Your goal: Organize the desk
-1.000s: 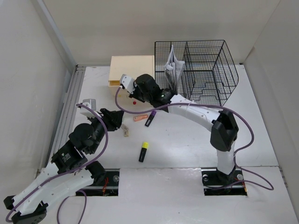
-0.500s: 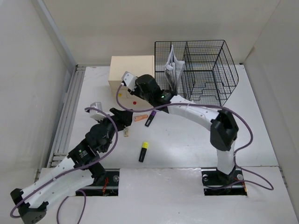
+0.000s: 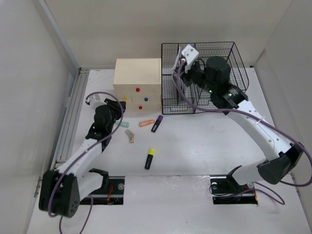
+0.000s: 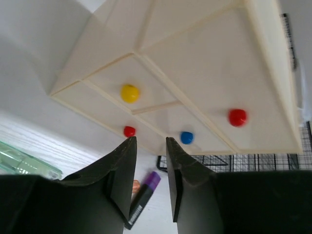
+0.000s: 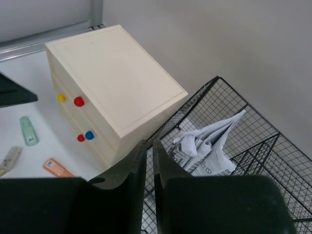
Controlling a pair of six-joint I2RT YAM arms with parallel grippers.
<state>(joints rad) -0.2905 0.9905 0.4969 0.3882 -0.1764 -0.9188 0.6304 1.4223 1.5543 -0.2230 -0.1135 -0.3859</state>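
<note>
Nearest us, the desk (image 3: 204,141) ran the full width past the two arm bases. Its broadest bare stretch lay on the right, between the right arm's base and the wire basket (image 3: 241,78). A metal rail (image 3: 70,117) ran along its left edge, and walls stood close on the left, far and right sides.

On the desk we counted five loose things, all clustered left of centre:
- one black highlighter with a yellow cap (image 3: 150,158)
- one tan piece (image 3: 130,136)
- one pale green piece (image 3: 125,124)
- one orange piece (image 3: 146,123)
- one purple-capped marker (image 3: 157,124)

Past them the left gripper (image 4: 151,141) hung low over the desk, just in front of the drawer box (image 3: 137,73). Its fingers were a little apart with nothing between them. There was one box, and it showed four knobs: two red, one yellow, one blue.

Just beside it at the far edge stood the one basket; we could not tell whether they touched. Folded papers (image 5: 209,141) sat in its left compartment. The right gripper (image 5: 149,144) was above the basket's corner nearest the box, well clear of the desk below, its fingers all but together on nothing
</note>
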